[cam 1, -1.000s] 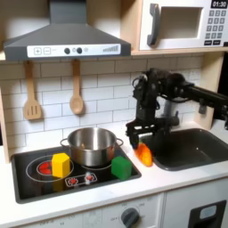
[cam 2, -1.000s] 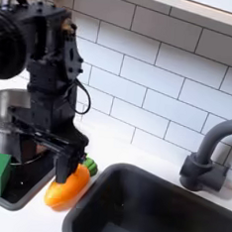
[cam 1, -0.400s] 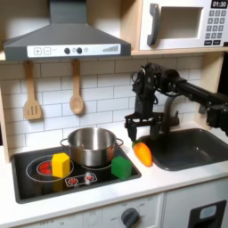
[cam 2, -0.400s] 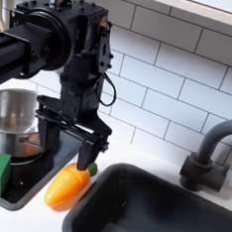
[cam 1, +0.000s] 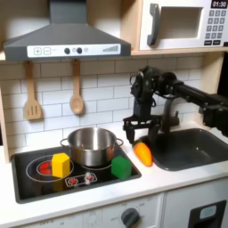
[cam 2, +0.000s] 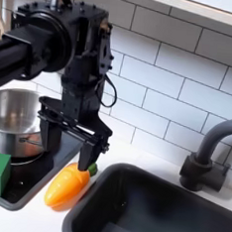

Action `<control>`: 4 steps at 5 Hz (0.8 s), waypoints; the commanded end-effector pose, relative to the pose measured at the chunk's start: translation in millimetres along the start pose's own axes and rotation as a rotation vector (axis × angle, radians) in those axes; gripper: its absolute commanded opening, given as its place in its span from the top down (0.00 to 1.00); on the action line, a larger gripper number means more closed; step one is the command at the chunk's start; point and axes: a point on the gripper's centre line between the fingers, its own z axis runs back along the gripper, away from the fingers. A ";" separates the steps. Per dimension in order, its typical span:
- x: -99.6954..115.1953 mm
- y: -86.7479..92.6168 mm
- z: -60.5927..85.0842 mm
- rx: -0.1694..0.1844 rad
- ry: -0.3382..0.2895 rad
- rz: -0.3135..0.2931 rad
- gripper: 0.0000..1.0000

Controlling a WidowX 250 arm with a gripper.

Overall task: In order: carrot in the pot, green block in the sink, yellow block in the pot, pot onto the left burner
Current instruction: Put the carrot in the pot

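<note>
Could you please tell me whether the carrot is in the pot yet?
Not yet. The carrot lies on the counter between stove and sink, outside the pot, under the open pincer.

pot: bright polished steel, mirror-like, seen in both exterior views
carrot: smooth orange plastic with a slight sheen, green top
green block: plain green, matt, smooth faces
yellow block: plain yellow, matt, smooth
stove: flat black surface, glossy, white printed rings with red centres
sink: dark grey basin, smooth, dull sheen
faucet: dark, satin finish
gripper: black, matt, hard-looking parts
wall tiles: white, glossy
spoons: pale wood, matt
countertop: white, smooth
</note>
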 end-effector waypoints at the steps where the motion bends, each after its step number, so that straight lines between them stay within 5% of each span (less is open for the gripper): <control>1: 14.6 -13.0 -12.1 0.000 0.010 -0.055 0.00; 4: 5.6 -12.1 -40.4 0.018 0.025 -0.026 0.00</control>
